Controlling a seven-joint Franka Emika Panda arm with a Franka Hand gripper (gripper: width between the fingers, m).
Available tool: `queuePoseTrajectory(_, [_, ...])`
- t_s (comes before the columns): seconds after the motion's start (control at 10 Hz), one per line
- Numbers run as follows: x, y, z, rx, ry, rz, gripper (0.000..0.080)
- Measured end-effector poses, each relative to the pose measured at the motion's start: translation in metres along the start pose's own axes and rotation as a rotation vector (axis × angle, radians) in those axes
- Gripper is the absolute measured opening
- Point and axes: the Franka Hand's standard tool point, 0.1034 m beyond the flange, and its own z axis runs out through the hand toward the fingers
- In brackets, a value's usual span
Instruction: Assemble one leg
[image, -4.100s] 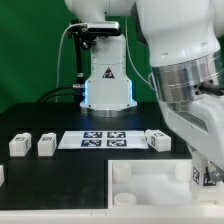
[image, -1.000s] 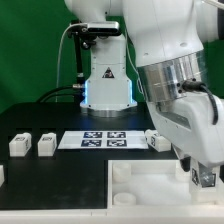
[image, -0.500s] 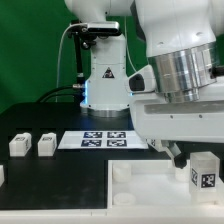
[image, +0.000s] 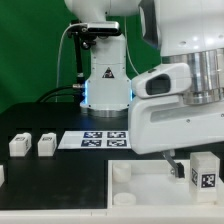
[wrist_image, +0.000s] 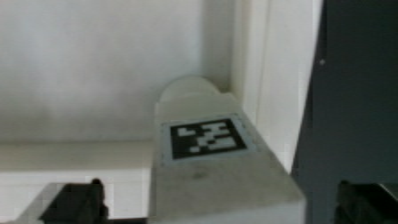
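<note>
A white leg (image: 205, 172) with a black-and-white tag stands upright at the right end of the large white tray (image: 150, 180). My gripper (image: 193, 156) hangs just above and around its top. One dark finger (image: 171, 161) shows beside the leg. In the wrist view the leg (wrist_image: 214, 150) lies between my two fingertips (wrist_image: 71, 203), with a gap on each side, so my gripper (wrist_image: 217, 206) is open and empty. Two more legs (image: 18, 145) (image: 46, 145) lie on the table at the exterior view's left.
The marker board (image: 104, 139) lies behind the tray. The robot base (image: 106, 85) stands at the back. A round socket (image: 122, 172) shows on the tray's near-left corner. In the wrist view the tray (wrist_image: 89, 80) fills one side and black table (wrist_image: 365, 90) the other.
My hand has turned, uncovering the tagged leg at the tray's right end. The leg has stayed in place. A leg near the marker board's right end is now hidden behind my hand.
</note>
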Motion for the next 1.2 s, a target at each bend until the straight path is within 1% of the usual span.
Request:
queuePoseTrajectory(0.1, [0.0004, 0.0009, -0.0002, 0.006, 0.001, 0.075, 0.0649])
queuePoseTrajectory(0.3, [0.0003, 0.0008, 0.0000, 0.010, 0.000, 0.143, 0.0649])
queuePoseTrajectory(0.4, [0.0002, 0.0003, 0.0001, 0.010, 0.000, 0.218, 0.0521])
queuePoseTrajectory(0.5, [0.0002, 0.0001, 0.0001, 0.011, -0.001, 0.283, 0.0365])
queuePoseTrajectory(0.6, [-0.0009, 0.0019, 0.0008, 0.011, -0.004, 0.406, 0.0297])
queuePoseTrajectory(0.8, [-0.0007, 0.0036, 0.0009, 0.020, -0.006, 0.637, 0.0297])
queuePoseTrajectory(0.9, [-0.0003, 0.0053, 0.0007, 0.031, -0.008, 0.764, 0.0297])
queuePoseTrajectory(1.0, [-0.0003, 0.0051, 0.0006, 0.032, -0.010, 0.904, 0.0297])
queuePoseTrajectory(1.1, [-0.0016, 0.0032, 0.0013, 0.038, -0.017, 1.180, 0.0297])
queuePoseTrajectory(1.2, [-0.0020, -0.0004, 0.0020, 0.059, -0.034, 1.423, 0.0297])
